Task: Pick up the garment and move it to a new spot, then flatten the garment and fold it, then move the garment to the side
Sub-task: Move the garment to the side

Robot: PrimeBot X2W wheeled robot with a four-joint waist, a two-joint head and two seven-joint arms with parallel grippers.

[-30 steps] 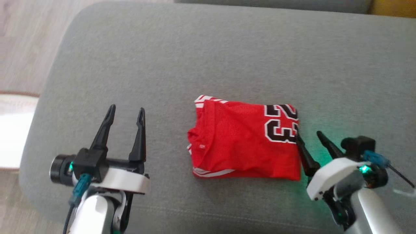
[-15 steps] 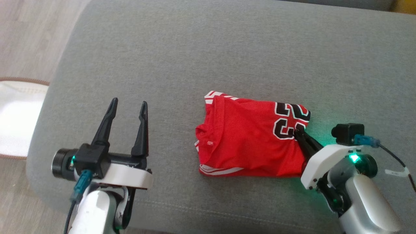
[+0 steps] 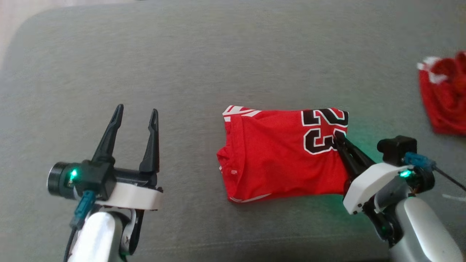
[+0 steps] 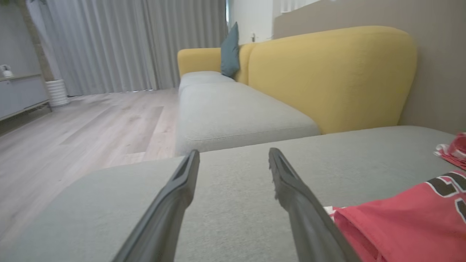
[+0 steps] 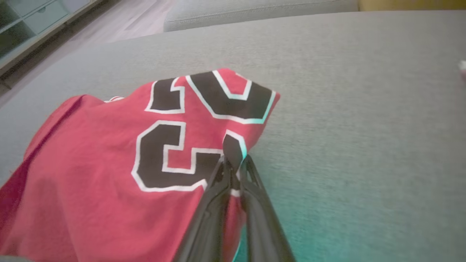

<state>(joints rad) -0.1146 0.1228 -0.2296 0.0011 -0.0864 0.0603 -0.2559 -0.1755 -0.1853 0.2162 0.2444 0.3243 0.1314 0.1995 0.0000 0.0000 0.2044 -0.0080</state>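
So the folded red mesh jersey with the black-and-white number (image 3: 276, 156) is lying just right of centre in the head view, flat on the grey fabric sofa cushion (image 3: 218, 54). Its long axis is running left to right across the frame. The number end is pointing right and the white-striped trim end is pointing left.

The right gripper (image 3: 338, 139) is sitting at the lower right with its two dark fingers pressed together, pinching the jersey's right edge right at the number. In the right wrist view a bit of that edge is bunching up between the tips.

The left gripper (image 3: 137, 109) is sitting at the lower left, fingers spread wide, holding nothing, well apart from the jersey.

Another crumpled red-and-white garment (image 3: 446, 98) is lying at the upper right edge, apart from the folded one.
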